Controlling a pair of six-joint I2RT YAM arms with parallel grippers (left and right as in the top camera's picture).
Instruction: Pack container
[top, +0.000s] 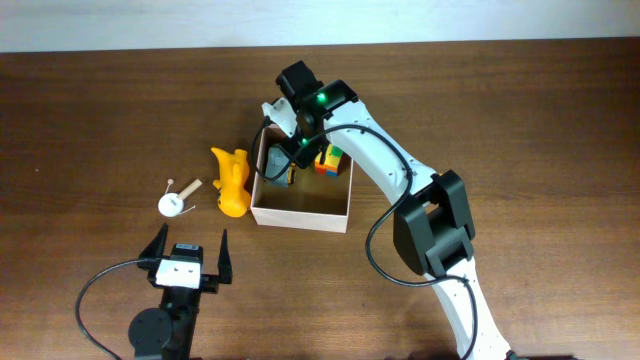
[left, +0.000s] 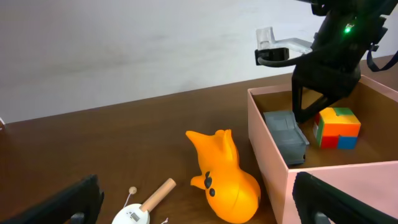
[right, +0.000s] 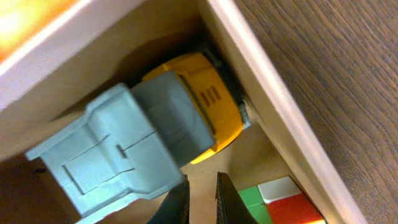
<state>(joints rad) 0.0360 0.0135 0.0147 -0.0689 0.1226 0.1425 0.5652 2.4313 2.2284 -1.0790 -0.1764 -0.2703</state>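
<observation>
The room light is bright and even, coming from above, so shadows stay soft. Seen from overhead, the table (top: 90, 120) carries a mild sheen and the picture is sharp. A green lamp (top: 322, 98) glows just behind the right gripper (right: 202, 186). From the left gripper (top: 191, 240), its own fingers (left: 336, 199) are dark blurs at the bottom corners. The wall (left: 124, 50) far ahead looks flat grey. Close over the right gripper, focus is soft. The toy truck (right: 155, 137) just ahead of the fingertips is smeared, with deep shadow pooled around it. The far corner burns out orange-white, with the orange toy beyond the container (right: 264, 99) wall.
</observation>
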